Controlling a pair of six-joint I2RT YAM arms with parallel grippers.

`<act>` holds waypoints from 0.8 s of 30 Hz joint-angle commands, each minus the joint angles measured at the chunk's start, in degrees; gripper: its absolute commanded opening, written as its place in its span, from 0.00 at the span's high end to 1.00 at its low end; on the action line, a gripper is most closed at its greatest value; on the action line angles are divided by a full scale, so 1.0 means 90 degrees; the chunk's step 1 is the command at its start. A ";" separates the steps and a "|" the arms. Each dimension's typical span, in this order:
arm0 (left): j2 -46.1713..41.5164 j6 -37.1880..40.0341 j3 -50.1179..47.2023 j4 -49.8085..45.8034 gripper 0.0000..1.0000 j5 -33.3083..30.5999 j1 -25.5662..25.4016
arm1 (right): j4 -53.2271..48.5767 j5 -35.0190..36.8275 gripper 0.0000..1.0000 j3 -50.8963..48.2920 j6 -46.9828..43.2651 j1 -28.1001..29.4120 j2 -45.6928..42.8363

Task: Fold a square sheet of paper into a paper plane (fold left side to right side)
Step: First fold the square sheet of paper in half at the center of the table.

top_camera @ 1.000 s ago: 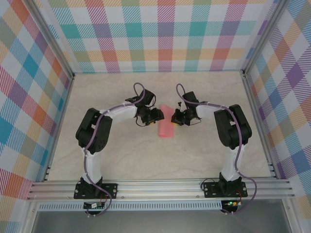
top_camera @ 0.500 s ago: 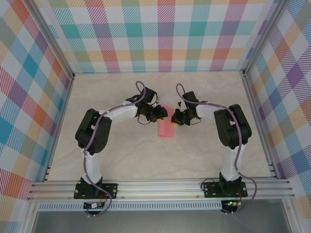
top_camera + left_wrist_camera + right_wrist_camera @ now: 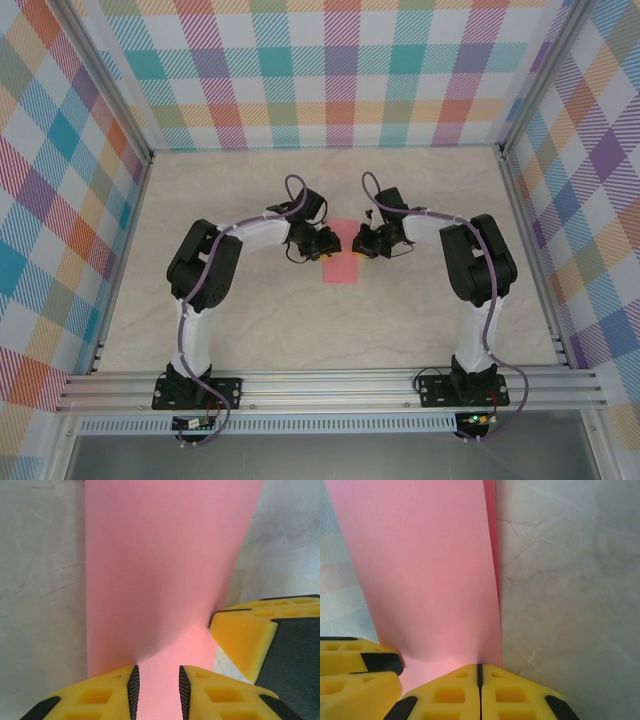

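The square sheet of paper [image 3: 343,266] is pink and lies folded over on the table between my two grippers. In the left wrist view the paper [image 3: 160,570] runs away from me, one layer bulging up. My left gripper [image 3: 157,685] stands over its left side, jaws a little apart with pink paper showing between them. My right gripper [image 3: 480,672] is shut, its tips on the paper [image 3: 420,565] close to its right edge, where a lower layer peeks out. From above, the left gripper [image 3: 326,243] and right gripper [image 3: 361,243] face each other across the paper's far half.
Both arms reach inward over the pale marbled tabletop [image 3: 250,320]. Checked walls [image 3: 340,70] close off the back and sides, and an aluminium rail [image 3: 330,388] runs along the near edge. Bare table lies on every side of the paper.
My left gripper has moved right onto the paper and its jaws have narrowed. The paper now looks straighter than the slanted strip before. The right arm has stayed put.
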 commanded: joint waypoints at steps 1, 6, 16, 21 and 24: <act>0.0168 0.0137 -0.0061 -0.0234 0.71 -0.0211 -0.0008 | -0.0698 0.0538 0.94 -0.0117 -0.0197 0.0064 0.0427; 0.0083 0.0172 -0.0409 -0.0185 0.71 -0.0283 0.0057 | -0.0739 0.0598 0.94 -0.0107 -0.0237 0.0068 0.0461; -0.0513 0.0295 -0.0797 -0.0181 0.70 -0.0117 0.0366 | -0.0749 0.0560 0.94 -0.0107 -0.0259 0.0080 0.0469; -0.0908 0.0445 -0.0795 -0.0206 0.70 0.0002 0.0412 | -0.0766 0.0530 0.94 -0.0051 -0.0280 0.0109 0.0457; -0.1025 0.0454 -0.0791 0.0152 0.71 0.0396 0.0387 | -0.0789 0.0537 0.94 -0.0022 -0.0285 0.0135 0.0447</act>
